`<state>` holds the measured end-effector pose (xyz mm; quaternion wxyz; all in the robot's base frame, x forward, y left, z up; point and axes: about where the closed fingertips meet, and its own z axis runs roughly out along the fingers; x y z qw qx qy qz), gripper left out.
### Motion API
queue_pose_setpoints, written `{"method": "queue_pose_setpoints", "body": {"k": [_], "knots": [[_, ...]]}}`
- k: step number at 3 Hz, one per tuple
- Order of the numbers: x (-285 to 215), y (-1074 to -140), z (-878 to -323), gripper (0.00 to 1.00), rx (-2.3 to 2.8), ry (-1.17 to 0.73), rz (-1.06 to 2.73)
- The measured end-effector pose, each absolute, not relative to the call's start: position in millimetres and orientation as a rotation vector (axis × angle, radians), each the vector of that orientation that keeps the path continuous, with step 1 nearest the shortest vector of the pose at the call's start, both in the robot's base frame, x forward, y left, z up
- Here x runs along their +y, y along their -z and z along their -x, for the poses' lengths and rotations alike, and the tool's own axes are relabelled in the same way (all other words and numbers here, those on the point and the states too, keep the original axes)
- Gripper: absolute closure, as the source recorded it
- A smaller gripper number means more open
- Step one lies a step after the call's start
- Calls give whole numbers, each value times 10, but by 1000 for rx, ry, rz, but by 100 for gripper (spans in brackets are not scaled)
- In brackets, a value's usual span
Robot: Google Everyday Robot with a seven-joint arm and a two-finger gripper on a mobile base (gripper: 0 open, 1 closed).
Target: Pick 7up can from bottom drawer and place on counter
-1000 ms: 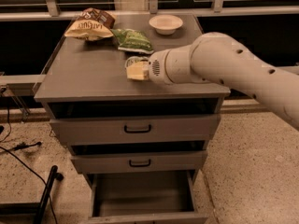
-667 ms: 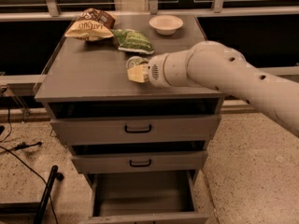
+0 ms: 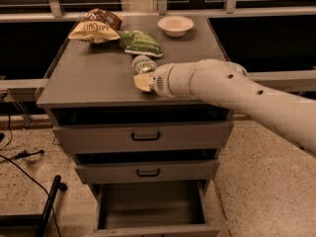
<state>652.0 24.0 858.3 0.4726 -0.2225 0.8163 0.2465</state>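
7up can, small silvery-green cylinder, now rests on grey surface at the fingertips; cream hand is still right by it, grip cannot tell; placement likely done.

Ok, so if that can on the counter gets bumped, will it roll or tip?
The can is a small round cylinder, so it would probably roll if tipped. The counter looks smooth, so it may slide easily. The hand sits just in front of it, so a nudge is quite possible.
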Motion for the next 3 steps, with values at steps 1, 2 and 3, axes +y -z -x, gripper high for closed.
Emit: {"method": "queue_pose_setpoints", "body": {"k": [1, 2, 3], "knots": [[230, -8462, -6607, 100, 1937, -598, 525], [230, -8433, -6669, 100, 1879, -596, 525], [234, -8456, -6675, 100, 1873, -597, 525]]}}
